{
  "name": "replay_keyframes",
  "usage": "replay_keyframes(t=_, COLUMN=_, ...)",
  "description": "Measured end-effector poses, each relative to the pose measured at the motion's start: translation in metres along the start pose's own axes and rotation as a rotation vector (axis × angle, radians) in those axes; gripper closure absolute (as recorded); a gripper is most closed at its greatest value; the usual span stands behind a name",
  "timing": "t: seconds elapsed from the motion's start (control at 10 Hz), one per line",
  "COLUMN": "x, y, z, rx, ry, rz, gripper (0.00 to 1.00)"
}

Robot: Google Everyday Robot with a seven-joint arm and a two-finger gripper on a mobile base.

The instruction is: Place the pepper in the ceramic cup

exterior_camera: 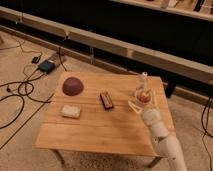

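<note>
Camera view: a wooden worktop (100, 125) holds a maroon dome (72, 85) at far left, a pale block (70, 111) nearer, and a red-and-black block (106, 100) at centre. No writing is readable. At right, the gripper (142, 99) hovers, its fingers (134, 105) spread around the orange pepper (143, 96). The ceramic cup (143, 80) is between them, around the pepper.

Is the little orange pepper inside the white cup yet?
Yes. The small orange pepper shows at the gripper, inside the pale ceramic cup near the wooden table's right edge.
</note>
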Motion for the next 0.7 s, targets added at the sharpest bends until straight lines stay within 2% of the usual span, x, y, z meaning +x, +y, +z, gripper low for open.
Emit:
replay_keyframes(t=0.3, x=0.018, y=-0.002, z=0.010, rx=0.050, ry=0.033, rz=-0.067, gripper=0.20)
replay_keyframes(t=0.5, x=0.047, y=-0.010, z=0.026, rx=0.165, ry=0.065, rz=-0.220, gripper=0.20)
replay_keyframes(t=0.6, x=0.062, y=-0.016, z=0.034, rx=0.248, ry=0.077, rz=-0.330, gripper=0.20)
replay_keyframes(t=0.7, x=0.071, y=-0.025, z=0.036, rx=0.355, ry=0.076, rz=-0.454, gripper=0.20)
